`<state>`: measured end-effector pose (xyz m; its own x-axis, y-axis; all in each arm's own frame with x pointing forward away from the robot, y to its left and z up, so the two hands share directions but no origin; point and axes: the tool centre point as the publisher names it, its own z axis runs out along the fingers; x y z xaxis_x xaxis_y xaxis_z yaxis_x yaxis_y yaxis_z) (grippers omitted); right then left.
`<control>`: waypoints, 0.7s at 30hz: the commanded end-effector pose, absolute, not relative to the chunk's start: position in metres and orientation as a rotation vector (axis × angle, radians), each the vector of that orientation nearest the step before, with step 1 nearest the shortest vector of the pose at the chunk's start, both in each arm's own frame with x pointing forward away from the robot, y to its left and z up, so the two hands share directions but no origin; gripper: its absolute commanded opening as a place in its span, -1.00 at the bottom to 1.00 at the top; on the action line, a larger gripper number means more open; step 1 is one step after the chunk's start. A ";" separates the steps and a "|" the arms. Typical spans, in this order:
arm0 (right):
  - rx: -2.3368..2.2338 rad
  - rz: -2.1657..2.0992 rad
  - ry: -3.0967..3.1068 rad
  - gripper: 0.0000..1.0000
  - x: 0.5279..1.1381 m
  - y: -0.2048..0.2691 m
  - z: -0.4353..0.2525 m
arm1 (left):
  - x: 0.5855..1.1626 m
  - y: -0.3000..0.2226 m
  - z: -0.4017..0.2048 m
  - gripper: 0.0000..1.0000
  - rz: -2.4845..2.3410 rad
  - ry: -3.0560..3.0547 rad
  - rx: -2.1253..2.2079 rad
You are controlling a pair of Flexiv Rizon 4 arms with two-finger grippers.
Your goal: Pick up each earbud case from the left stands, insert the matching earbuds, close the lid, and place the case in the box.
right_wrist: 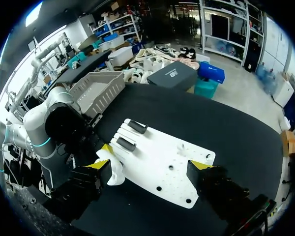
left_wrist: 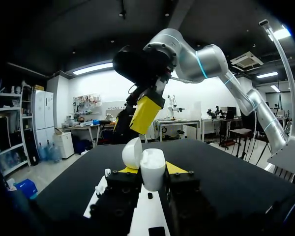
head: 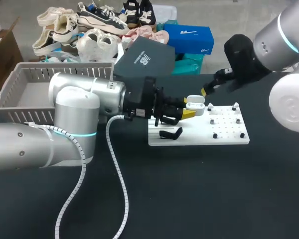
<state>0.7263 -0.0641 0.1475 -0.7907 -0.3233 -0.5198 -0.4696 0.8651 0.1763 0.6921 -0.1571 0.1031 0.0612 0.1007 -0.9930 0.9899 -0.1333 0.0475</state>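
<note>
**Open case held over the board, second arm close by**

Near the middle of the frame, the left end effector is clenched on the white earbud case, with one finger on each side. The lid stands open. The case hangs just above the white board on the dark desk.

The right end effector hovers near it with the fingers spread wide and nothing between them. The grey box waits at the upper left.

I think the risk is the small gap between the two arms. A careless approach could knock the open lid or twist the case in its grip. Then an earbud would miss its seat or fall.
</note>
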 end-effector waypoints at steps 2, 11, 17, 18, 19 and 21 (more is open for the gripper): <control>-0.485 0.076 2.565 1.00 0.725 -0.099 0.137 | 0.693 -0.157 0.103 -1.00 -1.212 1.179 1.410; -0.425 -0.213 2.618 1.00 0.742 -0.144 0.106 | 0.693 -0.157 0.103 -1.00 -1.212 1.179 1.410; -0.446 -0.283 2.655 0.99 0.753 -0.147 0.087 | 0.693 -0.157 0.103 -1.00 -1.212 1.179 1.410; -0.448 -0.282 2.669 0.93 0.755 -0.147 0.083 | 0.693 -0.157 0.103 -1.00 -1.212 1.179 1.410; -0.454 -0.294 2.675 0.87 0.756 -0.147 0.080 | 0.693 -0.157 0.103 -1.00 -1.212 1.179 1.410; -0.462 -0.303 2.689 0.82 0.761 -0.146 0.074 | 0.693 -0.157 0.103 -1.00 -1.212 1.179 1.410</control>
<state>0.7464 -0.1542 0.0830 -0.8578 -0.3634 -0.3635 -0.2926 0.9266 -0.2361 0.6921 -0.1571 0.1031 0.0612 0.1008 -0.9930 0.9899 -0.1333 0.0475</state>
